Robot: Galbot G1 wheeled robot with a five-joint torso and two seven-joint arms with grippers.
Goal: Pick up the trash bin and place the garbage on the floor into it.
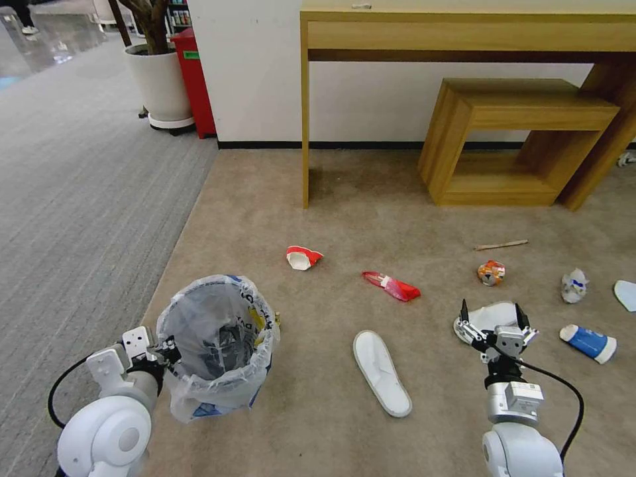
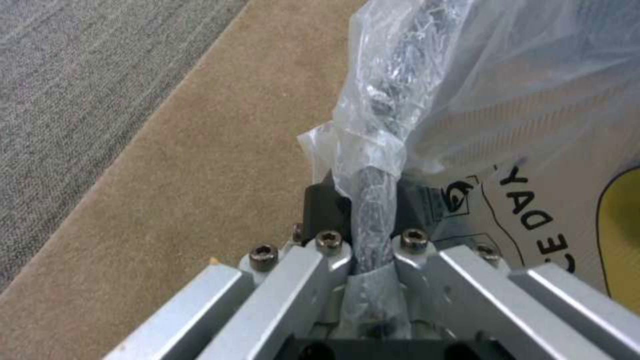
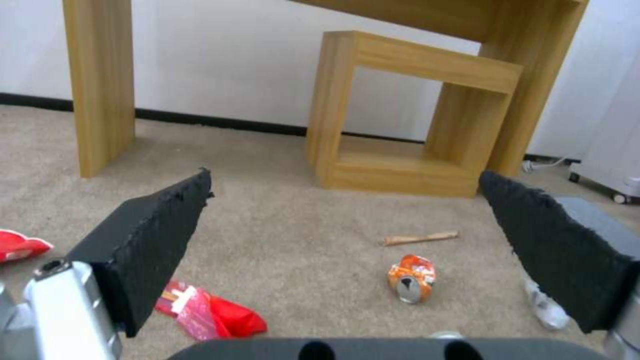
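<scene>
Gripping the trash bin (image 1: 218, 344) rim, left claw (image 2: 373, 220), bag lettering perhaps "DAY", right claw (image 1: 493, 317) spread wide.

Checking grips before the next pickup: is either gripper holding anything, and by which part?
The left gripper is shut on the trash bin's bag-covered rim. The right gripper is open above a white slipper, holding nothing.

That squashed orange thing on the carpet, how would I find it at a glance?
Start at the low open wooden cube under the desk and look down the tan carpet towards the robot. Past the wooden stick lies the crushed orange can. Its orange and white print and silver end set it apart from the white slipper nearby.
</scene>
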